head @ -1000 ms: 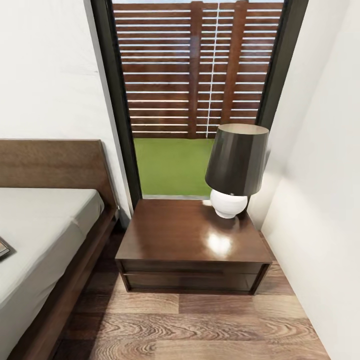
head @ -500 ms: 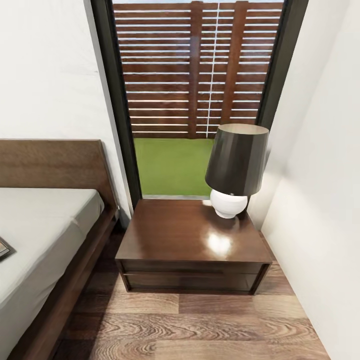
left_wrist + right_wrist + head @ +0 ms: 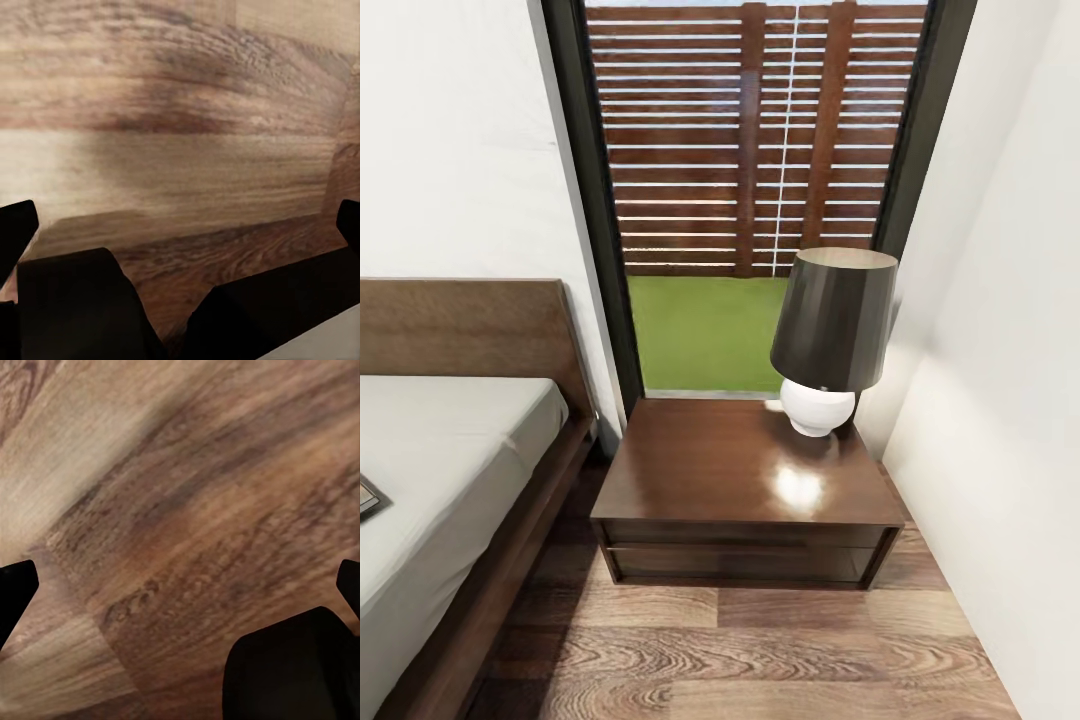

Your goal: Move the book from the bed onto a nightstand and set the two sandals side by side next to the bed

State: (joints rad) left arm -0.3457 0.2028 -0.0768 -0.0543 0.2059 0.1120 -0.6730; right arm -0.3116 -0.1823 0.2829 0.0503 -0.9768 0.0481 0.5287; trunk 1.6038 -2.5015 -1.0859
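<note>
- Before me stands the nightstand [image 3: 740, 480], on the wood-plank floor [image 3: 760, 650], with its back edge against the window.
- On the nightstand's top, at the back right corner, stands a lamp [image 3: 830, 340] with a dark shade and a white round base. The other part of the top is bare and glossy.
- To the left is the bed [image 3: 470, 590]. A dark book [image 3: 368, 497] lies on its grey mattress, cut by the edge of my head view.
- Both my wrist cameras look down on the floor planks.
</note>
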